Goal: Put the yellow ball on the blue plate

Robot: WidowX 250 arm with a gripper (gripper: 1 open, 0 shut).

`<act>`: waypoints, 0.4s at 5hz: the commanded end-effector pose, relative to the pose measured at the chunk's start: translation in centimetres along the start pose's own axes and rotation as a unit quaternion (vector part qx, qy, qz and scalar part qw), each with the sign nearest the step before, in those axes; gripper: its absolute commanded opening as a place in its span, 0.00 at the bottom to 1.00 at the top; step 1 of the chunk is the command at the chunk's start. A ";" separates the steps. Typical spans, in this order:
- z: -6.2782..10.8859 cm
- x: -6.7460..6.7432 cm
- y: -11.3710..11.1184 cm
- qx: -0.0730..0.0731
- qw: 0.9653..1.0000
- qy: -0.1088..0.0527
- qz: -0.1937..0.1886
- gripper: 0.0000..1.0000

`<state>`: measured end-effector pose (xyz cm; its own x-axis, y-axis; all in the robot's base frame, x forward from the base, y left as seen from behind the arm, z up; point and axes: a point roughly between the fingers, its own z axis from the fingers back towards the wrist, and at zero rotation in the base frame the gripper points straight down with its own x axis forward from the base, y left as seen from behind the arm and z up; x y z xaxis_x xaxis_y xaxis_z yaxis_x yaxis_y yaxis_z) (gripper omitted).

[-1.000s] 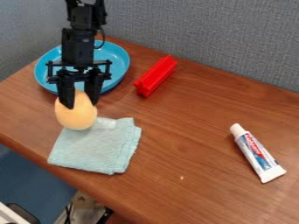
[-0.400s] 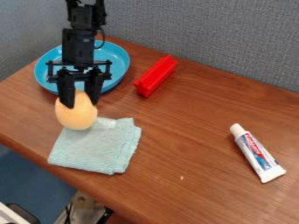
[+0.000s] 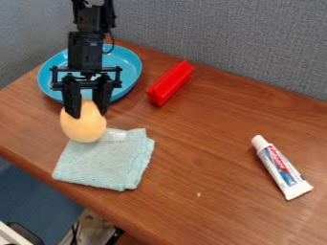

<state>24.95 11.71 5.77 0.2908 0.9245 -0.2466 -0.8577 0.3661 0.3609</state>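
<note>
since nothing has budged between the last couple of shots and this one, the black two-finger claw (image 3: 83, 107) is sitting exactly where it was, fingers pinched down over the top of the smooth matte yellow-orange egg-shaped ball (image 3: 83, 123). the ball's at the near-left of the table, right at the back corner of the pale teal folded cloth (image 3: 106, 158); can't tell if it's resting on the cloth or lifted just clear of it. my read is the grip is done and the lift hasn't started, so the task is basically at "got it, now carry it".

the round glossy bright-blue plate with the raised rim (image 3: 132, 61) is just behind the claw, partly hidden by the arm, and looks bare where i can see it. short hop up and back should do it, though a smooth egg shape could squirt out of a two-finger pinch.

further out: a red rectangular plastic block (image 3: 169, 82) beside the plate, a white toothpaste tube with red and blue print (image 3: 280, 166) well off to the right. brown wood-grain tabletop (image 3: 217, 124), grey fabric partition wall (image 3: 243, 33) behind.
</note>
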 end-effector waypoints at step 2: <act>1.0 0.4 0.2 -0.016 1.000 -0.003 0.003 0.00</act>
<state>24.95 11.64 5.82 0.2972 0.9191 -0.2585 -0.8532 0.3772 0.3603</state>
